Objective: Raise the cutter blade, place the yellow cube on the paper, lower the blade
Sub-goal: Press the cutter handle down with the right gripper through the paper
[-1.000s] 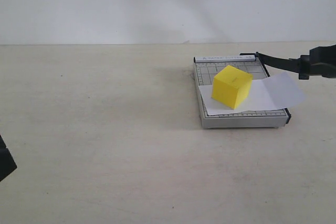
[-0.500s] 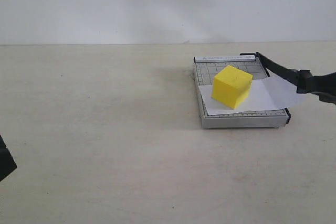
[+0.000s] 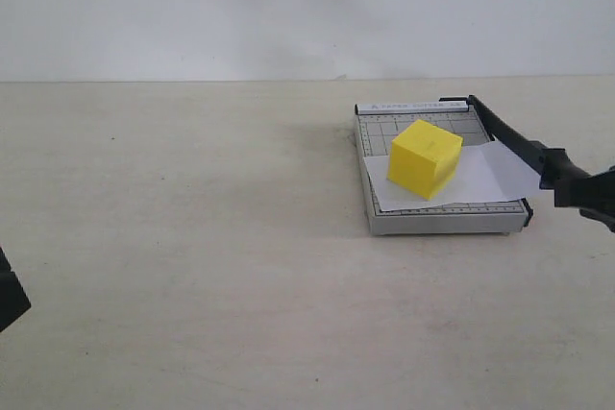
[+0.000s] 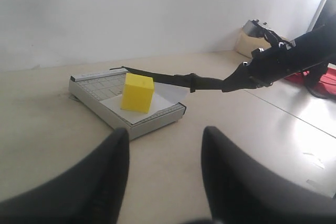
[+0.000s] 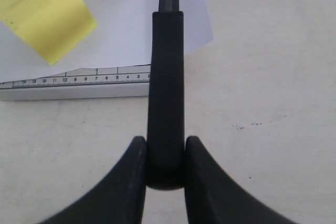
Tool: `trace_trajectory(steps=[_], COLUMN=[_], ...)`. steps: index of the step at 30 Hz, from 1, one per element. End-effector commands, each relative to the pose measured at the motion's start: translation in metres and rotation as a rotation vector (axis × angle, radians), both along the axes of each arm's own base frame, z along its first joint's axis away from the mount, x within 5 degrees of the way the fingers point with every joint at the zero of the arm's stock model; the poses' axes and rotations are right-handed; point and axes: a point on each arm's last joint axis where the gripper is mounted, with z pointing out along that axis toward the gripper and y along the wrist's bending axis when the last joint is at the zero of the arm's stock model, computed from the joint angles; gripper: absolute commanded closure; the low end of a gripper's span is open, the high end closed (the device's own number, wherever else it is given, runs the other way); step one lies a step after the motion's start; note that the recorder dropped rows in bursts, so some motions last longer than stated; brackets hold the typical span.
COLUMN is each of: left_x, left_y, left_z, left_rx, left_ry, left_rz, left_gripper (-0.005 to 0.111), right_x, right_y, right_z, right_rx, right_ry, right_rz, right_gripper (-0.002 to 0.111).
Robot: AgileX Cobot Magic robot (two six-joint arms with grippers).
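The yellow cube (image 3: 424,157) sits on the white paper (image 3: 490,175), which lies across the grey cutter board (image 3: 380,127) and sticks out past its right side. The black cutter blade (image 3: 509,138) slopes from its hinge at the board's far right corner down toward the front right, still raised above the paper. My right gripper (image 3: 577,189) is shut on the blade's rounded handle (image 5: 166,129); the cube (image 5: 39,11) and paper (image 5: 131,30) show beyond it. My left gripper (image 4: 164,139) is open and holds nothing, far from the cube (image 4: 137,92) and blade (image 4: 157,75).
The beige table (image 3: 192,237) carries only the cutter board. A white wall runs behind it. The left arm's black tip (image 3: 10,295) shows at the left edge. In the left wrist view, the right arm (image 4: 283,59) reaches in from the right side.
My right gripper has moved down and toward the front with the handle, swinging the blade lower toward the board. Cube and left arm have stayed put, but the paper's right end has shifted.
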Motion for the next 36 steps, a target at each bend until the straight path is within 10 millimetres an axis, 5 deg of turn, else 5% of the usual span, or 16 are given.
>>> trace_trajectory(steps=[1,17,26,36], left_x=[0.000,0.000,0.000,0.000], left_y=[0.000,0.000,0.000,0.000], left_z=[-0.001,-0.001,-0.001,-0.001], left_rx=[-0.004,-0.004,-0.004,-0.004], left_ry=[0.007,0.007,0.007,0.007], left_rz=[-0.004,-0.004,-0.004,-0.002], left_gripper=[0.064,0.064,0.064,0.064], right_x=[-0.012,-0.013,-0.006,-0.004], right_y=[0.000,0.001,0.002,0.002], right_z=[-0.014,-0.014,-0.042,-0.044], right_rx=[0.016,0.013,0.018,0.013], right_ry=[0.132,0.146,0.282,0.287], right_rz=[0.003,0.013,0.020,0.025], right_gripper=[0.108,0.108,0.108,0.108])
